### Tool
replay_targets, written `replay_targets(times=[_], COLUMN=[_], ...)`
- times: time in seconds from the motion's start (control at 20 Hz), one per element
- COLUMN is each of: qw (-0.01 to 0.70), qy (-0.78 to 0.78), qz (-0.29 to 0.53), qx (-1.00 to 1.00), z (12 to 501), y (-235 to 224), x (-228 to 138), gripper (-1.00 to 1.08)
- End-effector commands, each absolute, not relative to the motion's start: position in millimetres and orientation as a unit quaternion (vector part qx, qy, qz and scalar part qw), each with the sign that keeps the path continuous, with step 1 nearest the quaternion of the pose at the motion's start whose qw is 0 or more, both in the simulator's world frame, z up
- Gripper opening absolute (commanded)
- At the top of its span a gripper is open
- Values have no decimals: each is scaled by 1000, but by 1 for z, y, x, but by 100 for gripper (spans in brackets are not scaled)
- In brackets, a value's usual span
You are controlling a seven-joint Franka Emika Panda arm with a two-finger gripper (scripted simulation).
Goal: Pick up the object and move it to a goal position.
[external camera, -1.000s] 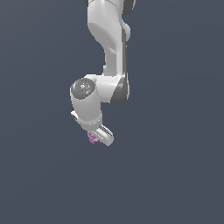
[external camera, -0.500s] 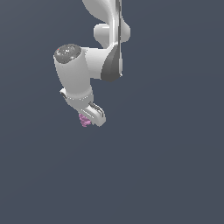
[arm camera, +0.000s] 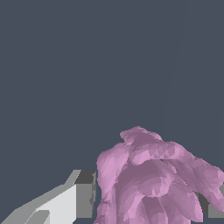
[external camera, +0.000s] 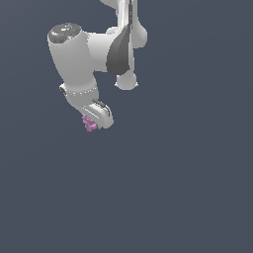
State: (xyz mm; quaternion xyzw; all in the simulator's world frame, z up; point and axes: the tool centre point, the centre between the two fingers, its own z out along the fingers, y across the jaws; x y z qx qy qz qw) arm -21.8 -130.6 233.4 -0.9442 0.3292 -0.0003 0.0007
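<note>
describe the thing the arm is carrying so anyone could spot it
Follow the big white arm down to its gripper. Pinched there is a tiny pink-purple lump with swirled, petal-like ridges, the only coloured thing against the plain dark grey background.

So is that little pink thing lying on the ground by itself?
No, the pink object sits at the tip of the robot's hand, pressed between its fingers in the wrist view.

The object [external camera: 89, 123] sits between my jaws, at my arm's [external camera: 74, 59] lower tip, toward the exterior view's left.
</note>
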Motion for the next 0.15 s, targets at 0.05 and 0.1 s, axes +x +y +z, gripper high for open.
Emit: replay_targets(times=[0.05, 0.1], qw=[0, 0], qy=[329, 329], qz=[0, 0], qx=[-944, -944], z=[239, 239], y=[-133, -133], x=[-25, -25], gripper=[-100, -100])
